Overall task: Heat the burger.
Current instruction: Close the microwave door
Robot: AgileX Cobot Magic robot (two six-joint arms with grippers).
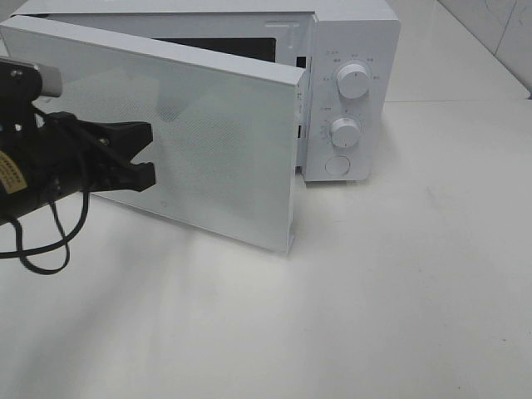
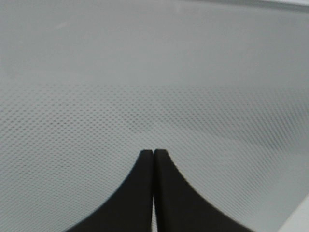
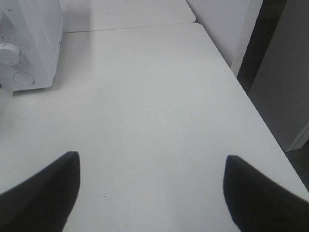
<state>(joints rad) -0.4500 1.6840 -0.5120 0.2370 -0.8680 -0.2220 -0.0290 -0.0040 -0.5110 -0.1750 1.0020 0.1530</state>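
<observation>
**Burger:** not in sight in any view. The door [image 1: 208, 141] covers most of the microwave [image 1: 353, 50] cavity, and only a dark strip of it shows above the door's top edge. Whether the burger is inside cannot be told.

**Left jaws:** together, tips meeting along one seam with nothing between them. They are carried on the left arm [image 1: 33, 158].
- Directly ahead of the jaws is the dotted screen of the door [image 2: 154, 72], which fills the wrist view. Close, but contact cannot be told.
- The door's free vertical edge lies well off to the side of the jaws, toward the control panel.
- The door's lower edge runs below the jaws, just above the worktop [image 1: 374, 316].
- A black cable [image 1: 41, 249] loops down behind the jaws.

**Door:** part-way open, angled out from the front of the microwave. Its free corner reaches out over the worktop.

**Control panel:** two dials, upper [image 1: 352, 83] and lower [image 1: 344, 130], with a round button [image 1: 337, 164] beneath. All are past the door's free edge.

**Right jaws:** wide apart and holding nothing, above the bare worktop [image 3: 145, 106].
- The microwave [image 3: 34, 43] stands ahead and off to one side.
- A seam crosses the worktop ahead of the jaws.
- The worktop's outer edge falls away on the side opposite the microwave.

**Open room:** broad, unbroken worktop in front of the door and the panel.
</observation>
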